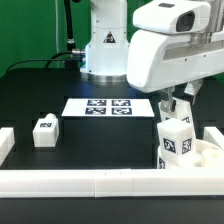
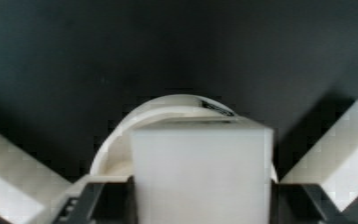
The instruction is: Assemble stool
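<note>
My gripper point(image 1: 175, 116) is shut on a white block leg point(image 1: 174, 142) with square tags, held upright at the exterior view's right. The leg stands over the round white seat point(image 1: 206, 156), which lies in the front right corner; whether they touch I cannot tell. In the wrist view the leg point(image 2: 197, 165) fills the space between my dark fingers point(image 2: 94, 200), and the seat's curved rim point(image 2: 158, 115) shows just beyond it. A second leg point(image 1: 45, 131) lies loose on the black table at the left. A third leg stands in the seat, just in front of the held one.
The marker board point(image 1: 110, 105) lies flat mid-table before the robot base point(image 1: 104, 50). Long white border bars run along the front point(image 1: 100, 181), the left point(image 1: 5, 145) and the right point(image 1: 214, 138). Black cables trail at the back left.
</note>
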Available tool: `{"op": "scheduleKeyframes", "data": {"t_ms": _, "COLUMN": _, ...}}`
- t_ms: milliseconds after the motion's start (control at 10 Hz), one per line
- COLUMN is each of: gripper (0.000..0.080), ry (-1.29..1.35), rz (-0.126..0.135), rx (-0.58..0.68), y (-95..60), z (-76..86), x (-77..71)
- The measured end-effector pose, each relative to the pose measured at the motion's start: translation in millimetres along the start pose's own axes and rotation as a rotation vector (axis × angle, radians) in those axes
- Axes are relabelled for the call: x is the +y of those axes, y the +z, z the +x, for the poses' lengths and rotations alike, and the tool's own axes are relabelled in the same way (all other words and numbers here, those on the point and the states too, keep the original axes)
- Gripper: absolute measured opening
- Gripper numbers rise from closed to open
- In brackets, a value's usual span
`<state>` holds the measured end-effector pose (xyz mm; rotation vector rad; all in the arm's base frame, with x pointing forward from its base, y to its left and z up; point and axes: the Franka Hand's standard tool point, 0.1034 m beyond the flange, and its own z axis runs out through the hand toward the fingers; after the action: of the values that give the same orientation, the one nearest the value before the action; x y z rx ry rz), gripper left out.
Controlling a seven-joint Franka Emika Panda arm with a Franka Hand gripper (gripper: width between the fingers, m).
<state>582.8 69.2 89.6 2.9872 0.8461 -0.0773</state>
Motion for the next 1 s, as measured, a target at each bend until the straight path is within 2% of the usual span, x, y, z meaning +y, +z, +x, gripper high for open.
{"op": "scheduleKeyframes", "data": {"t_ms": 600, "gripper": 0.0334, "ry": 0.367, "rz": 0.003, "rx": -0.001, "y": 0.0, "z": 0.7, "x": -2.5}}
{"op": "scheduleKeyframes", "data": {"t_ms": 1000, "gripper": 0.0334, "ry": 0.834, "rz": 0.011, "rx": -0.004, "y": 0.7, "z": 1.9, "x": -7.4}}
